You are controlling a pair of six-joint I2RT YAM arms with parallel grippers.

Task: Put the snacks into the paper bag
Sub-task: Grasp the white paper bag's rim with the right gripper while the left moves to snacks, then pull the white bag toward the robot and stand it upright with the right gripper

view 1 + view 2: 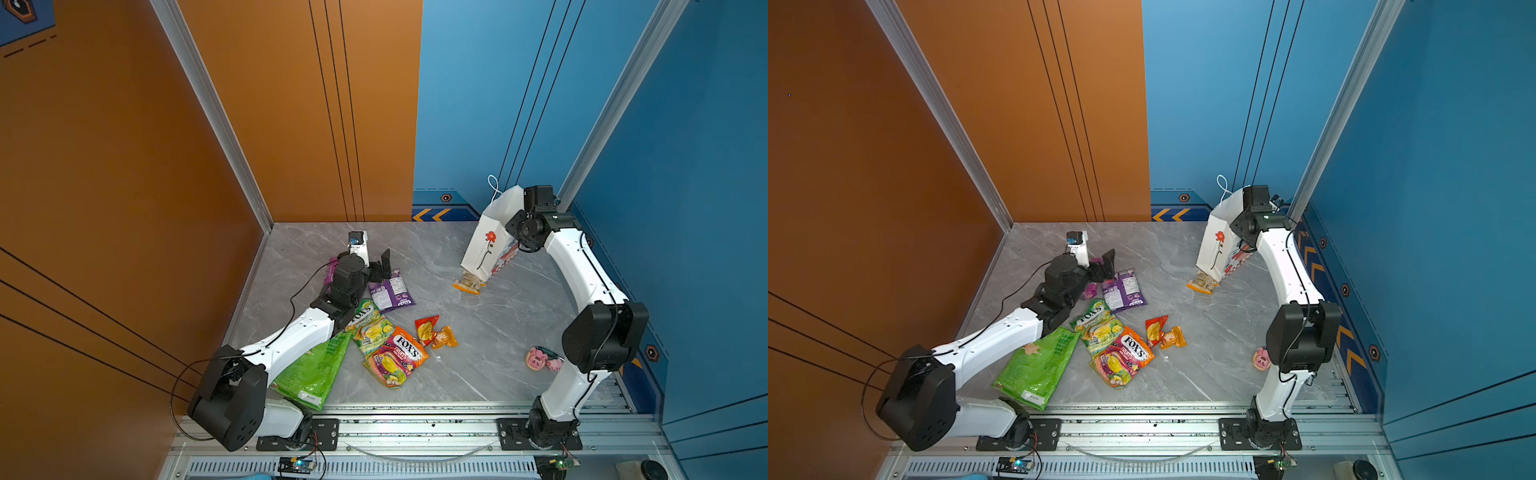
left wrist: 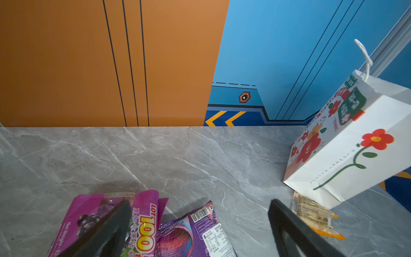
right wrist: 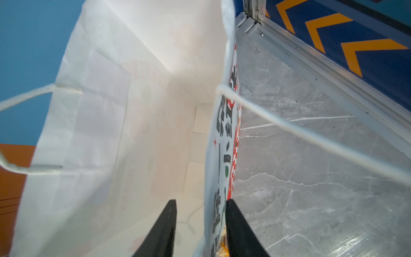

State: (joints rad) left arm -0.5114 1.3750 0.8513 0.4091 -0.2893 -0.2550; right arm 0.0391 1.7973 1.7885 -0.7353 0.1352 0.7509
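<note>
Bag (image 1: 494,237) tilted at counter (image 1: 478,340) back right, corner on 1 orange packet (image 1: 467,286). Right fingers (image 3: 169,222) straddle its wall; clamp unclear. Left fingers (image 2: 106,231) spread over 2 purple packets (image 2: 193,235). Best: pinch wall firmly, stand bag upright, mouth open.

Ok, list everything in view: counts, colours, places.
paper bag: one, white, tilted, far right
purple grape bags: two, purple, beneath left tool
FOX'S candy bags: two, green and orange, overlapping, centre
green bag: one, green, partly under left arm
small packets: two, red and orange, touching, centre
clear packet: one, orange-edged, at paper bag's foot
pig toys: two, pink, beside right arm
table: one, grey marble
left tool: one, black, open above grape bags
right tool: one, black, astride paper bag's wall
</note>
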